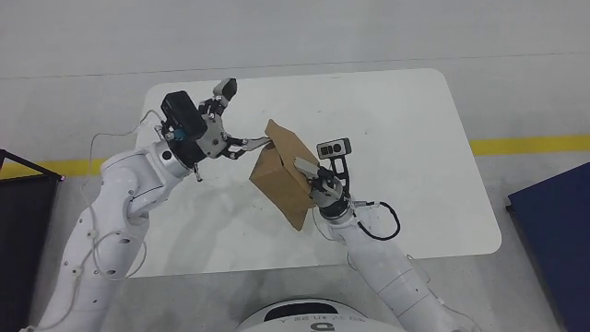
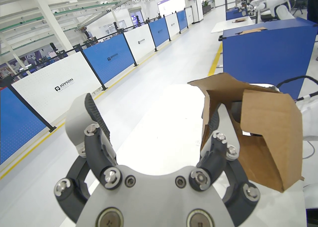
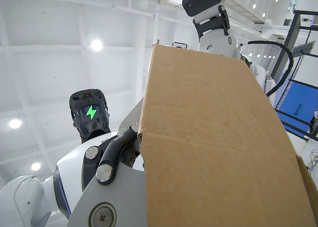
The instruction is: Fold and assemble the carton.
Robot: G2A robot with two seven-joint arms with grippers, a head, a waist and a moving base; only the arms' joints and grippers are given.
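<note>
A brown carton (image 1: 284, 173) hangs tilted above the middle of the white table (image 1: 415, 129), its flaps partly unfolded. From the near side, my right gripper (image 1: 310, 175) is shut on one carton wall; one of its fingers (image 3: 128, 118) shows beside the carton (image 3: 213, 138). To the carton's left, my left gripper (image 1: 241, 115) stands wide open. One of its fingers (image 2: 219, 120) reaches inside the carton (image 2: 270, 123) at its open end, against a flap. The other finger (image 2: 89, 111) is out in free air.
A black cable (image 1: 380, 221) loops off the right arm near the table's front edge. Off the table, a blue bin (image 1: 553, 217) stands to the right and a dark frame (image 1: 18, 212) to the left. A yellow floor line (image 1: 530, 145) runs beneath the table.
</note>
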